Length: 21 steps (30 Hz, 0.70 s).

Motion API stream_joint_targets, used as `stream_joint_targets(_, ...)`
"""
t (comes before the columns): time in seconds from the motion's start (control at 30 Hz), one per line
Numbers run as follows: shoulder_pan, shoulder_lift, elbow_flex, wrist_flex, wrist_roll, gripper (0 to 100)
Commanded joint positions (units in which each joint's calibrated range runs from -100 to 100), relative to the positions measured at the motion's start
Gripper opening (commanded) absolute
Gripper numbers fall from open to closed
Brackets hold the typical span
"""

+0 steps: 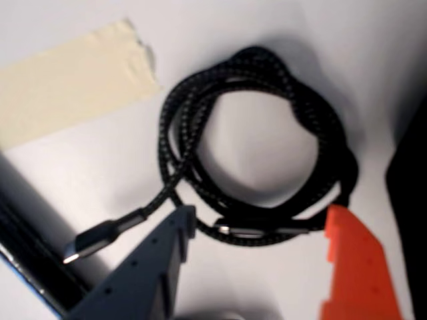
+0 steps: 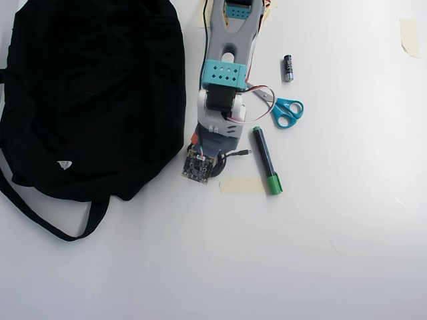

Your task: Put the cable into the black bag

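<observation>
Grey and orange fingertips of the gripper (image 1: 260, 223) stand spread apart, grasping nothing, straddling the near edge of the coiled cable (image 1: 257, 143), whose plug end trails left toward the marker; overhead, the black bag (image 2: 93, 93) lies just left, bare table (image 2: 320, 253) beyond.

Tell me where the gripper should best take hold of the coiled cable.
Probably the near side of the cable, where several loops bunch together between the open gripper's fingers in the wrist view. Coming straight down from above suits it, since the coil lies flat on the table.
</observation>
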Motion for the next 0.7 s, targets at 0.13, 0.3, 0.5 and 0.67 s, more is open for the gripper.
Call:
stream_joint_targets(0.13, -0.78, 1.44, -2.75, 0.42, 0.31, 25)
stream_joint_targets(0.3, -0.78, 3.27, -2.75, 0.34, 0.31, 25)
stream_joint_targets(0.5, -0.63, 5.42, -2.75, -0.01, 0.31, 25)
stream_joint_targets(0.67, -0.86, 6.50, -2.75, -0.09, 0.25, 25)
